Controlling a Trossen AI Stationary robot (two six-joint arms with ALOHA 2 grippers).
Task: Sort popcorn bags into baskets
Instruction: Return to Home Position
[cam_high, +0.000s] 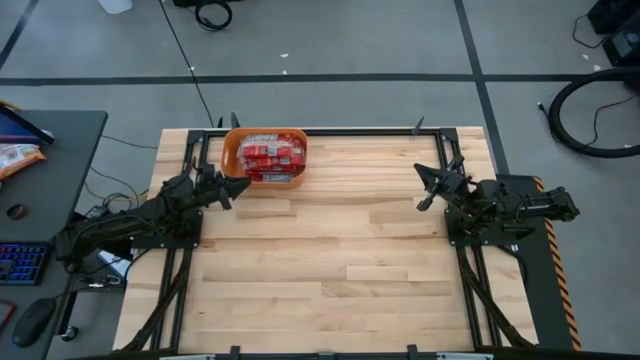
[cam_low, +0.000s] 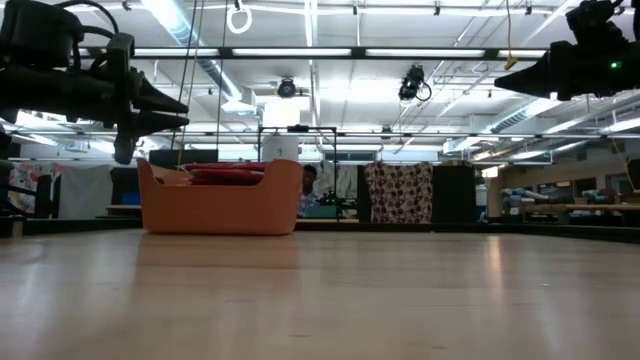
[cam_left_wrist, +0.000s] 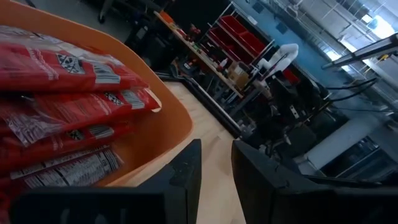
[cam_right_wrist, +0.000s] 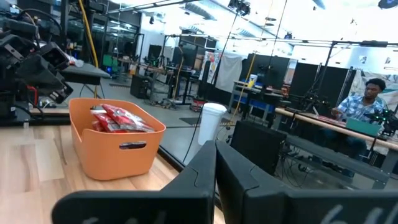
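Popcorn bags: red packets piled together inside the orange basket, the heap reaching about to the rim. Every packet you can see lies in it. The basket stands against the back edge of the table, toward the left arm's side.

Left gripper: you find it just beside the basket's near-left corner. The low view shows it raised higher than the rim, clear of the wall. Its fingers stand a little apart, with a narrow slot of bare wood showing between them and nothing gripped.

Right gripper: raised over the table's right side, well apart from the basket and pointing toward it. Its fingers lie pressed together with only a thin seam between them, and they carry nothing.

Room beyond the table: a person sits at a bench, seen in the right wrist view.
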